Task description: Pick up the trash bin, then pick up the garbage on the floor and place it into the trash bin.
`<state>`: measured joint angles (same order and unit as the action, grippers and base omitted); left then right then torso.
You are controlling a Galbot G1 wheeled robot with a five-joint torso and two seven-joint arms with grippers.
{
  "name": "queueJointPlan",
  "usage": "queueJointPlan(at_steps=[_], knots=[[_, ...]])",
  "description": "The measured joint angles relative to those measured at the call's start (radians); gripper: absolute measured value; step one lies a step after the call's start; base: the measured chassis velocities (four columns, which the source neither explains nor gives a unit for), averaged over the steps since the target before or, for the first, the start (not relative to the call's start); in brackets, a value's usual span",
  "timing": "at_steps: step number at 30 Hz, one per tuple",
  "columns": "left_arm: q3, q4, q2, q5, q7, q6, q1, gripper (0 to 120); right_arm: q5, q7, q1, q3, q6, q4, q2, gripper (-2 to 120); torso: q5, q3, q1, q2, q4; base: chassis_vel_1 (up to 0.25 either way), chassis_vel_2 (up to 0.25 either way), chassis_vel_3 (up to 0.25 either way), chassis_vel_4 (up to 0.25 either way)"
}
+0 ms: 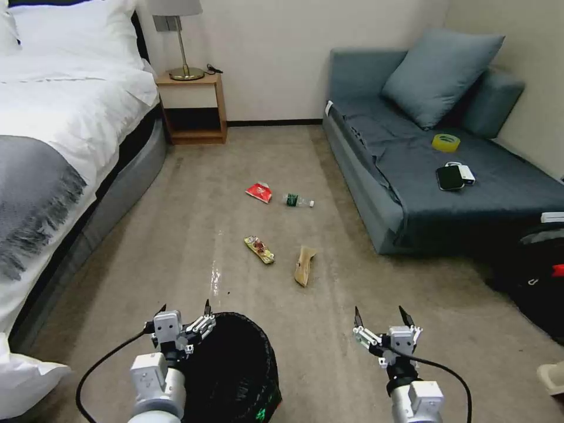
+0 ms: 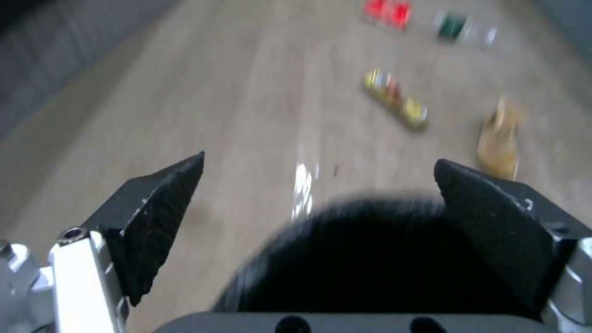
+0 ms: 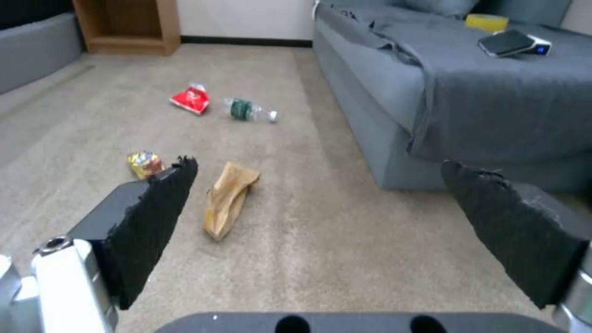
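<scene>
The black wire-mesh trash bin [image 1: 238,367] stands on the carpet just in front of me. My left gripper [image 1: 184,307] hovers open at the bin's far left rim [image 2: 370,249], gripping nothing. My right gripper [image 1: 379,312] is open over bare carpet to the right of the bin. Farther out on the floor lies the garbage: a red snack packet [image 1: 259,191], a clear bottle with a green label [image 1: 298,200], a yellow-brown wrapper [image 1: 259,249] and a tan paper piece [image 1: 305,265]. The right wrist view looks past the open fingers [image 3: 151,222] at the tan paper [image 3: 228,199].
A bed [image 1: 59,147] runs along the left, with a nightstand [image 1: 192,108] and lamp behind it. A grey sofa [image 1: 423,176] on the right holds a yellow tape roll [image 1: 446,142] and a black phone [image 1: 450,177]. A dark bag [image 1: 540,276] sits at the right edge.
</scene>
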<state>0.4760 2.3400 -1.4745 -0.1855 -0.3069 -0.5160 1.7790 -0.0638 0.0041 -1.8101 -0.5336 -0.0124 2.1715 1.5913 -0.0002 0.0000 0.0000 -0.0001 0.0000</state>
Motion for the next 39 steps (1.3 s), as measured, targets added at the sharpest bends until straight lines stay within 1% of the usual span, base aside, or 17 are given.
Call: queueJointPlan(at_steps=[1,4,10,14,20,23,24,26,27,29,30,34,35,39], knots=[[0.000,0.000,0.000,0.000,0.000,0.000,0.000,100,0.000,0.000,0.000,0.000,0.000,0.000,0.000,100,0.0000,0.000,0.000,0.000,0.0000,0.000,0.000,0.000,0.000],[0.012,0.009,0.013,-0.057,-0.020,-0.072,0.020,100,0.014,0.006,-0.002,-0.004,-0.001,0.009,-0.017,100,0.0001,0.000,0.000,0.000,0.0001,0.000,0.000,0.000,0.000],[0.022,0.040,0.016,-0.077,-0.049,-0.118,0.040,100,0.020,0.010,-0.005,-0.006,0.004,0.012,-0.035,100,0.0003,0.000,0.000,0.000,0.0000,0.000,0.000,0.000,0.000],[0.037,0.043,0.011,-0.098,-0.063,-0.129,0.043,100,0.020,0.014,-0.001,-0.005,0.009,0.007,-0.037,100,0.0003,0.000,0.000,0.000,0.0000,0.000,0.000,0.000,0.000],[0.057,0.010,0.008,-0.112,-0.072,-0.131,0.030,100,0.020,0.018,0.009,0.000,0.014,-0.007,-0.039,100,0.0002,0.000,0.000,0.000,0.0000,0.000,0.000,0.000,0.000],[0.061,-0.028,0.004,-0.131,-0.081,-0.135,0.002,100,0.020,0.020,0.018,0.001,0.016,-0.021,-0.040,100,0.0002,0.000,0.000,0.000,0.0000,0.000,0.000,0.000,0.000],[0.061,-0.028,0.004,-0.131,-0.081,-0.135,0.002,100,0.020,0.020,0.018,0.001,0.016,-0.021,-0.040,100,0.0002,0.000,0.000,0.000,0.0000,0.000,0.000,0.000,0.000],[0.067,-0.060,0.004,-0.143,-0.084,-0.138,-0.016,100,0.022,0.021,0.022,0.001,0.017,-0.028,-0.042,100,0.0001,0.000,0.000,0.000,0.0000,0.000,0.000,0.000,0.000],[0.067,-0.060,0.004,-0.143,-0.084,-0.138,-0.016,100,0.022,0.021,0.022,0.001,0.017,-0.028,-0.042,100,0.0001,0.000,0.000,0.000,0.0000,0.000,0.000,0.000,0.000],[0.067,-0.090,0.005,-0.154,-0.089,-0.138,-0.028,100,0.026,0.022,0.028,-0.001,0.017,-0.037,-0.045,100,0.0002,0.000,0.000,0.000,0.0001,0.000,0.000,0.000,0.000],[0.067,-0.090,0.005,-0.154,-0.089,-0.138,-0.028,100,0.026,0.022,0.028,-0.001,0.017,-0.037,-0.045,100,0.0002,0.000,0.000,0.000,0.0001,0.000,0.000,0.000,0.000],[0.059,-0.135,0.005,-0.180,-0.095,-0.140,-0.043,100,0.053,0.027,0.038,0.002,-0.002,-0.037,-0.045,100,0.0002,0.000,0.000,0.000,0.0000,0.000,0.000,0.000,0.000],[0.059,-0.135,0.005,-0.180,-0.095,-0.140,-0.043,100,0.053,0.027,0.038,0.002,-0.002,-0.037,-0.045,100,0.0002,0.000,0.000,0.000,0.0000,0.000,0.000,0.000,0.000],[0.057,-0.158,0.004,-0.199,-0.095,-0.141,-0.045,95,0.054,0.029,0.044,0.002,-0.007,-0.038,-0.041,100,0.0001,0.000,0.000,0.000,0.0000,0.000,0.000,0.000,0.000]])
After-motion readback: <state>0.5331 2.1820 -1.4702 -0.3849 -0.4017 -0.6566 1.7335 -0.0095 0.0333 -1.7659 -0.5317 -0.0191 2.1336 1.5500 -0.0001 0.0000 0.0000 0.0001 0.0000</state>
